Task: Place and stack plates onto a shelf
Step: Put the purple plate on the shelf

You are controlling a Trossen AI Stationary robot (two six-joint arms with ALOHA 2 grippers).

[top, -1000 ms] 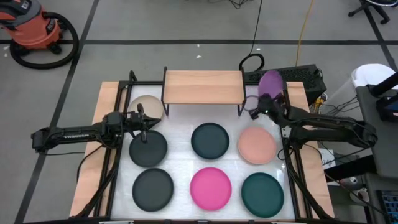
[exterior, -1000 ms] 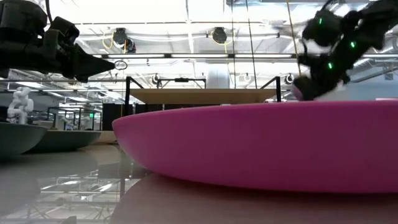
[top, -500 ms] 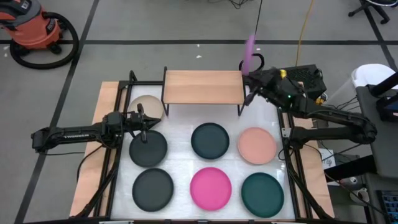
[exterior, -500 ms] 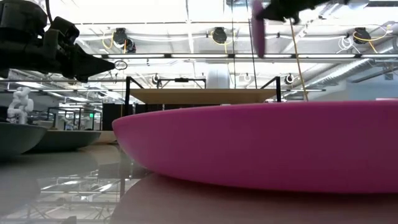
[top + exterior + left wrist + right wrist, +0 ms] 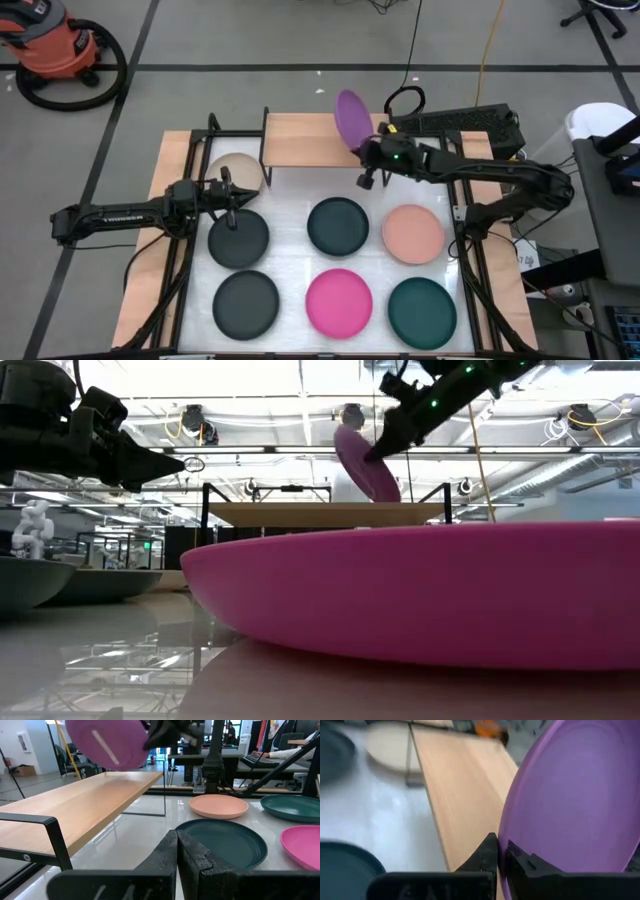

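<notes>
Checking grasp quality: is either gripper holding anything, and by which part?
The right gripper holds the purple plate by its rim, tilted above the shelf. The left gripper is shut, holding nothing.

Right gripper (image 5: pixel 366 170) fingers pinched together mid-air; left gripper (image 5: pixel 233 203) fingers closed, also mid-air.

The round beige plate (image 5: pixel 236 168) is half hidden under my left arm. The big round hot pink plate (image 5: pixel 420 595) blocks much of the low view. The round purple plate (image 5: pixel 580 805) runs off my right wrist view's edge.
</notes>
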